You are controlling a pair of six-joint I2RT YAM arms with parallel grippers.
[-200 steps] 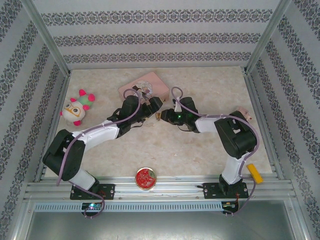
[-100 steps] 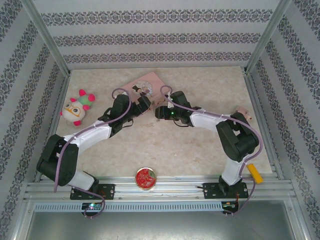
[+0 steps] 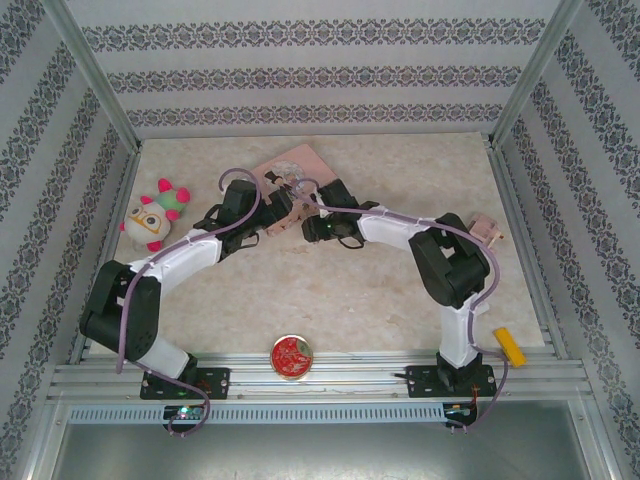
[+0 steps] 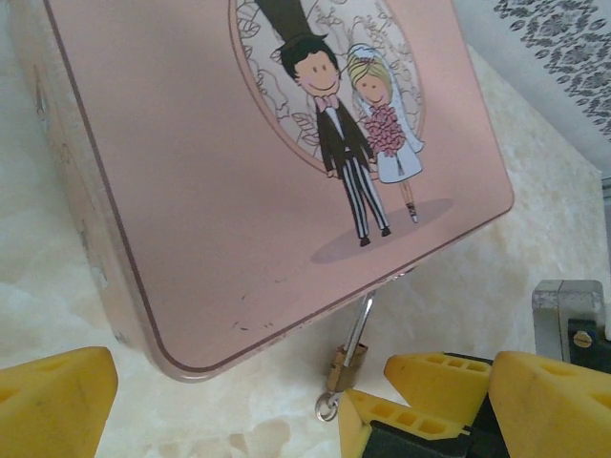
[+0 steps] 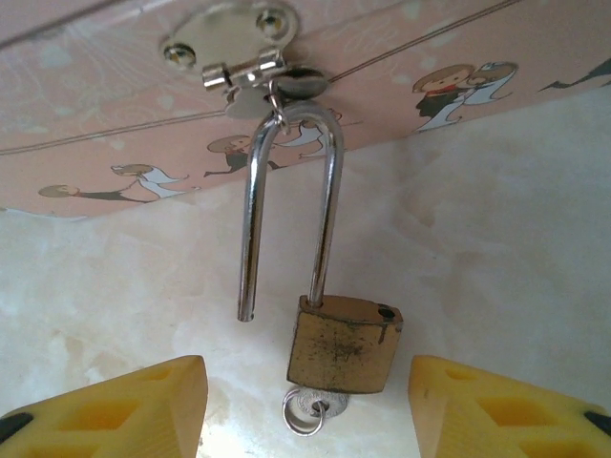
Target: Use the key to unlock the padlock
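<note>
Right wrist view: I judge padlock (image 5: 344, 355) unlocked, shackle (image 5: 250, 219) sprung, key (image 5: 307, 411) inserted; left end effector (image 4: 305, 410), right end effector (image 5: 307, 405) released.

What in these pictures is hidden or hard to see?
Right wrist view: blade of the key, buried in the padlock body.
Left wrist view: far end of the pink tin, cut by the top edge.
Top view: the tin's lid drawing, tiny, partly under the arms.
</note>
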